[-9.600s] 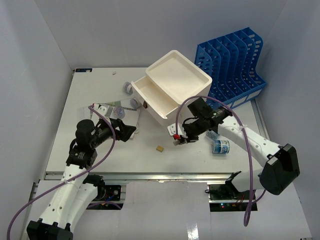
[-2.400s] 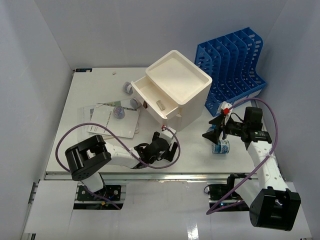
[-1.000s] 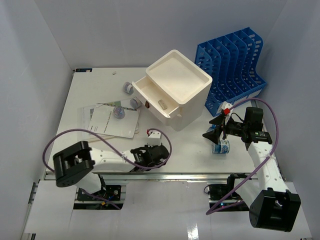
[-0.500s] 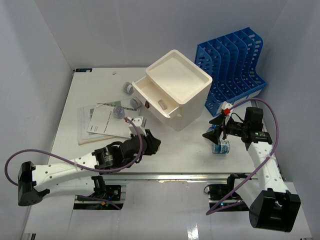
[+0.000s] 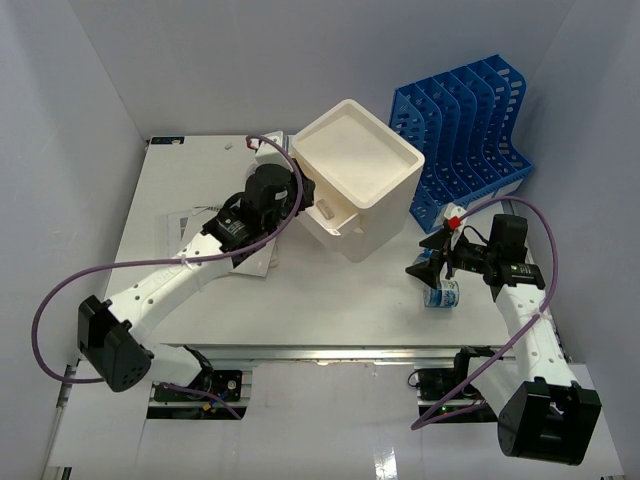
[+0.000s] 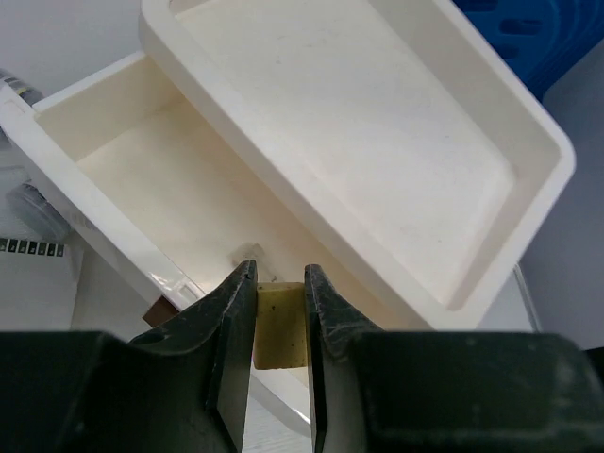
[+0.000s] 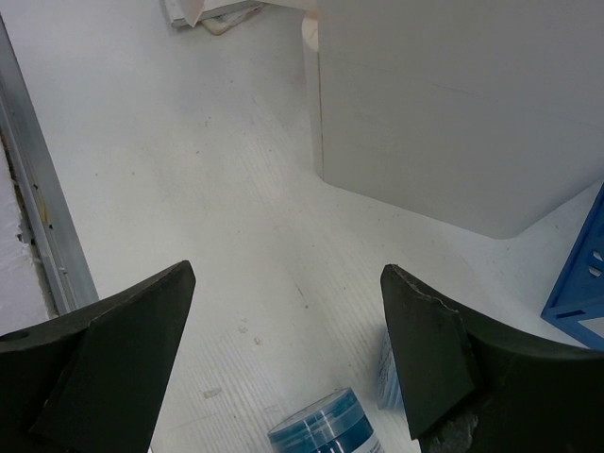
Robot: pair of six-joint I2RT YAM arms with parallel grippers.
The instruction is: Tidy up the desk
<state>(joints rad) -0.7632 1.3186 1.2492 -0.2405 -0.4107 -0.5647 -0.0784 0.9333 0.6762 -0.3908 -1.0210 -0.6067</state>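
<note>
Jaws of the left gripper [image 6: 278, 283] pinch a small tan block [image 6: 280, 330], closed to little more than its width, directly over the pulled-out top drawer [image 6: 142, 198] of the white drawer box [image 5: 365, 160]. A second small pale piece [image 5: 325, 210] lies inside that drawer, close to the box's body. The left arm reaches in from the box's left, crossing a spread of booklets [image 5: 205, 225] that lie flat just left of the box. To the box's right, the right gripper [image 7: 288, 283] hangs with its jaws spread wide and nothing between them, above bare tabletop near the box's front right corner. A blue-and-white cylinder [image 5: 441, 293] sits under that gripper, apart from the box. A blue slotted file rack [image 5: 470, 125] stands behind and to the right of the box, close beside it. All rest on the desk [image 5: 330, 300], the broad white top whose metal rail [image 7: 42, 226] runs along the edge in front of the box.
</note>
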